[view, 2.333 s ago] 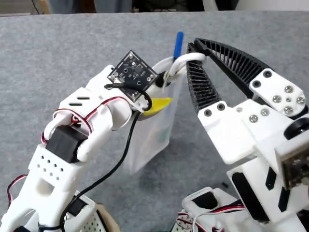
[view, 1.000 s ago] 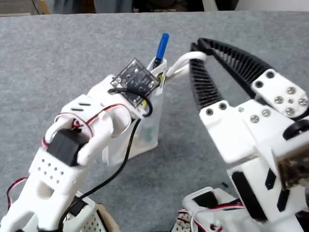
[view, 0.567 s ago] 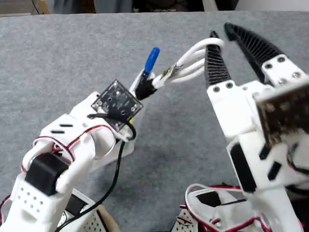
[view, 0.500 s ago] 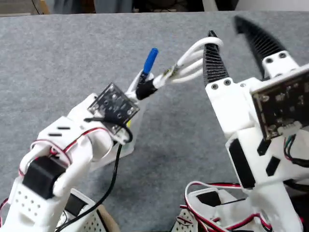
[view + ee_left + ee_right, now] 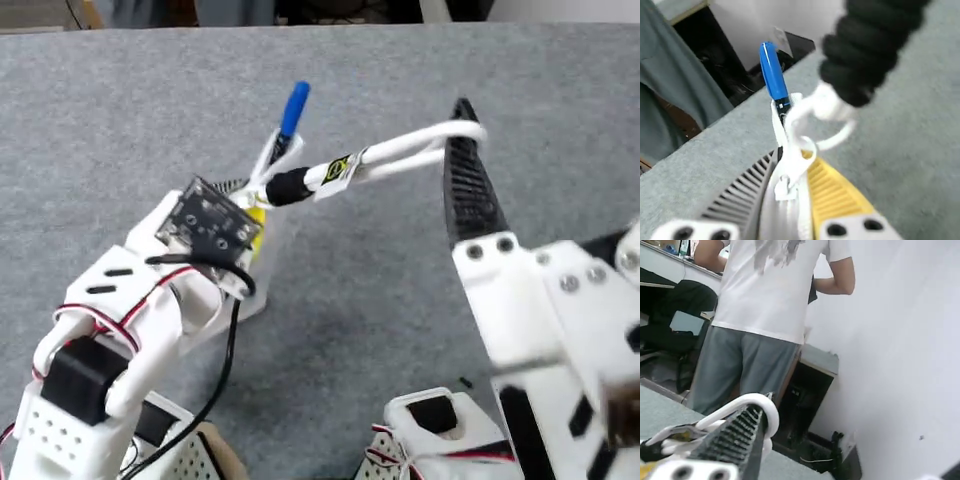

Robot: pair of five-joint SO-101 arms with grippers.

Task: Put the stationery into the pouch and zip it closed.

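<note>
My left gripper point(image 5: 254, 214) is shut on the upper edge of the clear pouch point(image 5: 266, 256), holding it upright off the grey table. In the left wrist view the pouch's white zipper edge point(image 5: 790, 176) sits pinched between the grey and yellow fingers of that gripper point(image 5: 789, 166). A blue pen point(image 5: 293, 106) point(image 5: 773, 75) sticks up out of the pouch mouth. A bundled white cable point(image 5: 400, 152) point(image 5: 815, 107) with a black sleeve runs from the pouch mouth to the right. Its loop hangs over one black finger point(image 5: 468, 190) point(image 5: 735, 436) of my open right gripper.
The grey felt table point(image 5: 120, 110) has bare room to the far left and far right. The arms' white bases point(image 5: 432, 438) crowd the near edge.
The left arm has carried the pouch and pen leftward. The right gripper swung right and nearer, drawing the cable out longer from the pouch mouth.
</note>
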